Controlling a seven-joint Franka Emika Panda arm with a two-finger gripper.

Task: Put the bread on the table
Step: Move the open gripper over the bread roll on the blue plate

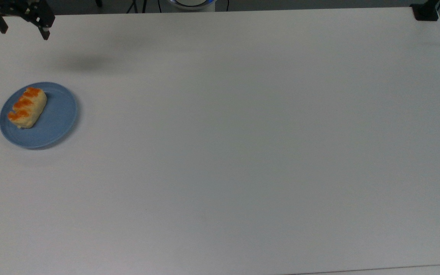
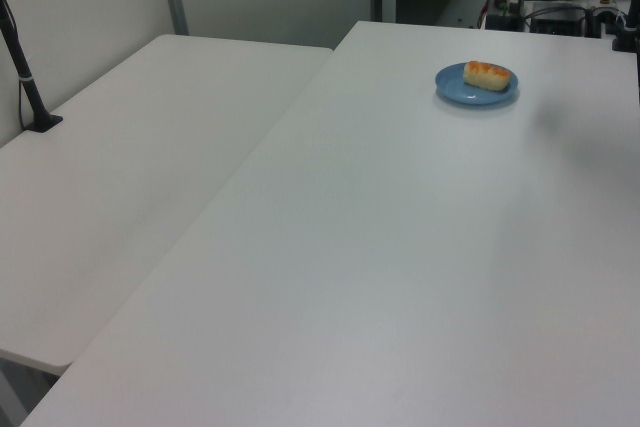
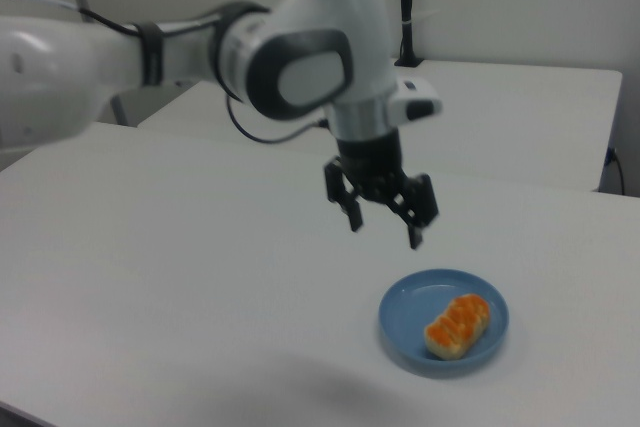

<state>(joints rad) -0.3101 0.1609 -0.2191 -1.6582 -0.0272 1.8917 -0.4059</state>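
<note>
Top view first: we see the bread (image 1: 27, 107) lying on the blue plate (image 1: 57, 122) near the top view's left edge of the table (image 1: 243, 152), and our gripper (image 1: 23, 32) hangs with fingers spread apart, holding nothing. Left view gives us the bread (image 2: 487, 75) on the plate (image 2: 455, 87) far across the table (image 2: 400, 267). Right view shows our gripper (image 3: 384, 231) hanging above the table (image 3: 150, 297), up and to the right view's left of the bread (image 3: 458, 325) and plate (image 3: 405, 332), fingers spread.

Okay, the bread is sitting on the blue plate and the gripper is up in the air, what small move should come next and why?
Probably bring the gripper across until it is above the bread, then lower. Its fingers are open and empty, it hangs off to the side of the blue plate, and the bread lies untouched on the plate rather than on the table.
</note>
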